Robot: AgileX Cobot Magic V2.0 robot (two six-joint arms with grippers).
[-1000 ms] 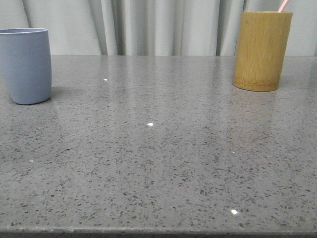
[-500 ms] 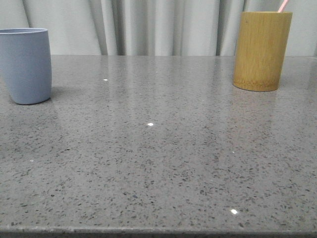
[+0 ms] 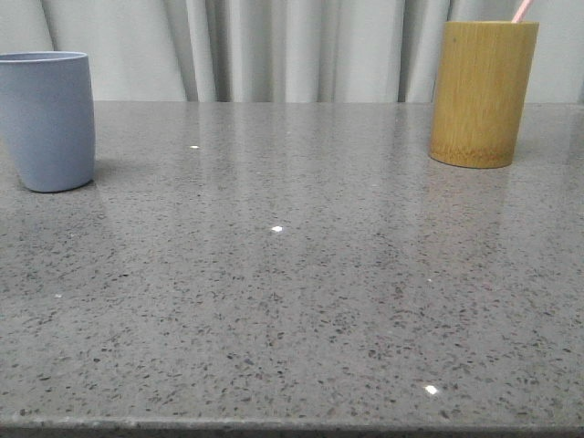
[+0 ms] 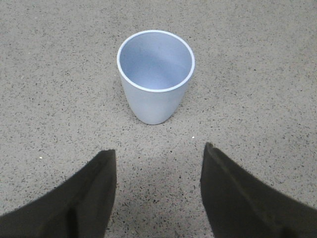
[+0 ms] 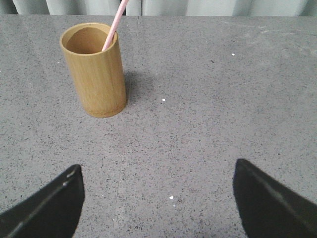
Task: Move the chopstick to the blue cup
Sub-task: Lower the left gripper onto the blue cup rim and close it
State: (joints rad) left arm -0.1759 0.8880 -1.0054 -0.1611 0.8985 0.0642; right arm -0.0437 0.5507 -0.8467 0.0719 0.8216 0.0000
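Note:
The blue cup [image 3: 47,119] stands upright at the far left of the grey table and looks empty from above in the left wrist view [image 4: 155,74]. My left gripper [image 4: 158,153] hangs open a short way in front of it, nothing between its fingers. A pale pink chopstick [image 5: 114,25] leans inside the yellow-brown bamboo holder [image 5: 95,69]; only its tip [image 3: 521,10] shows in the front view, above the holder [image 3: 482,91] at the far right. My right gripper [image 5: 157,171] is wide open over bare table, well short of the holder. Neither gripper shows in the front view.
Grey speckled stone table [image 3: 292,274] runs between the two cups. Pale curtains [image 3: 274,46] hang behind the table's far edge. The table's near edge lies at the bottom of the front view.

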